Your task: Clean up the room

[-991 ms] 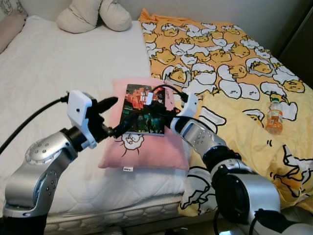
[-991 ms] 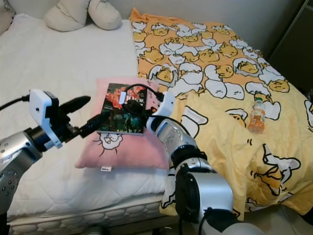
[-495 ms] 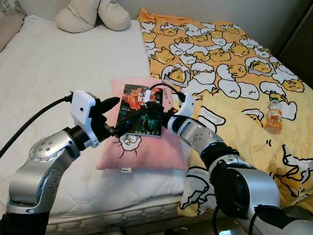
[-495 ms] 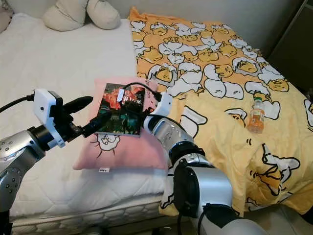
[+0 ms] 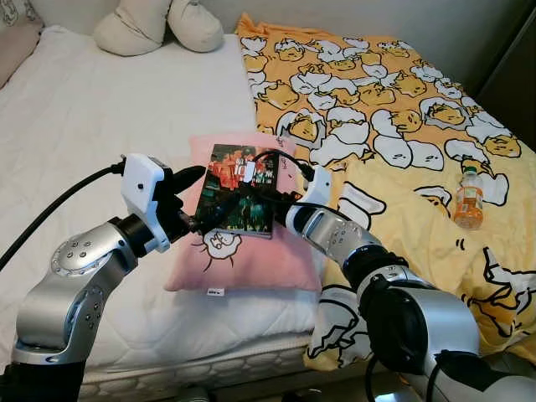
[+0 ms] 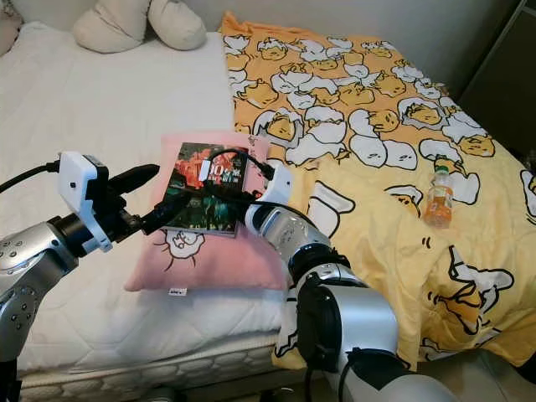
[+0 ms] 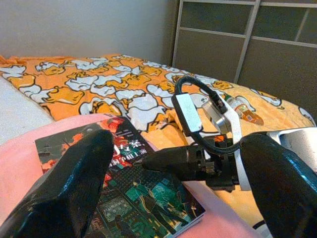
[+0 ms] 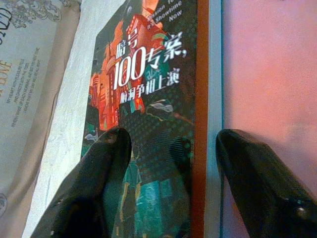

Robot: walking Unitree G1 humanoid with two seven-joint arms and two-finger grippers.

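Note:
A book [image 5: 239, 188] with a dark red and green cover lies flat on a pink pillow [image 5: 251, 260] on the bed. My left gripper [image 5: 199, 199] is open at the book's left edge, one finger above and one low by the pillow. From the right, my right gripper [image 5: 273, 196] reaches over the book, open. In the right wrist view one of its fingers [image 8: 94, 193] hangs over the cover [image 8: 148, 99] and the other over the pillow [image 8: 267, 64], straddling the book's edge. The left wrist view shows the book [image 7: 143, 193] between its fingers [image 7: 74, 188].
A yellow blanket [image 5: 394, 109] with a cartoon print covers the bed's right half. On it lies a bottle of orange drink [image 5: 470, 201]. Cream cushions [image 5: 159, 25] sit at the head of the white mattress [image 5: 84, 126]. A dark wardrobe [image 5: 515, 75] stands at far right.
My right gripper has barely moved. My left gripper edged a little closer to the book's left edge. The book stays flat on the pillow.

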